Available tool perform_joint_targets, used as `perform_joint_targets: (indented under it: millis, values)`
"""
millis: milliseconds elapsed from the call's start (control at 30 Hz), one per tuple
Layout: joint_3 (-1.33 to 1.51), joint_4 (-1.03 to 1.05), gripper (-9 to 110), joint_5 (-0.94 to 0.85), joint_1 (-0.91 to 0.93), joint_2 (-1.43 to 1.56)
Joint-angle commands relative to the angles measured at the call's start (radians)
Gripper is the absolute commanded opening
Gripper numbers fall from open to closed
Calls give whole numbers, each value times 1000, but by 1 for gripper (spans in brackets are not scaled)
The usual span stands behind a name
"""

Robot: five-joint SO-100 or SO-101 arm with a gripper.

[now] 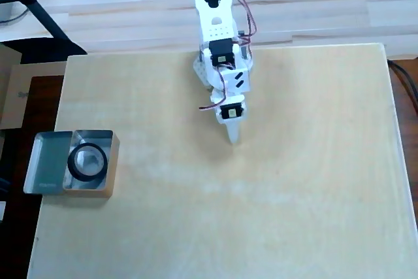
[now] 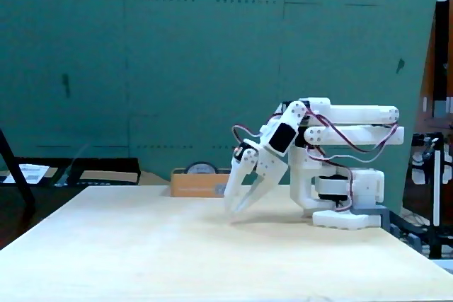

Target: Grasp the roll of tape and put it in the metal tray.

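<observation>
The roll of tape is a black ring lying inside the metal tray, in the tray's right half, at the table's left edge in the overhead view. In the fixed view the tray shows as a low box behind the arm, with the top of the ring rising above its wall. My gripper is folded in near the arm's base, far to the right of the tray. It points down with its tips close to the tabletop. The fingers meet at the tips and hold nothing.
The white arm base stands at the table's far edge in the overhead view. A dark stand and a cardboard box lie off the table's left side. The light wooden tabletop spreads in front of the gripper.
</observation>
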Motion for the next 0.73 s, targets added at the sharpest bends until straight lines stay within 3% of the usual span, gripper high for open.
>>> perform_joint_targets:
  millis: [0, 700]
  values:
    - [9, -12, 0, -2, 0, 288]
    - [5, -14, 0, -8, 2, 288]
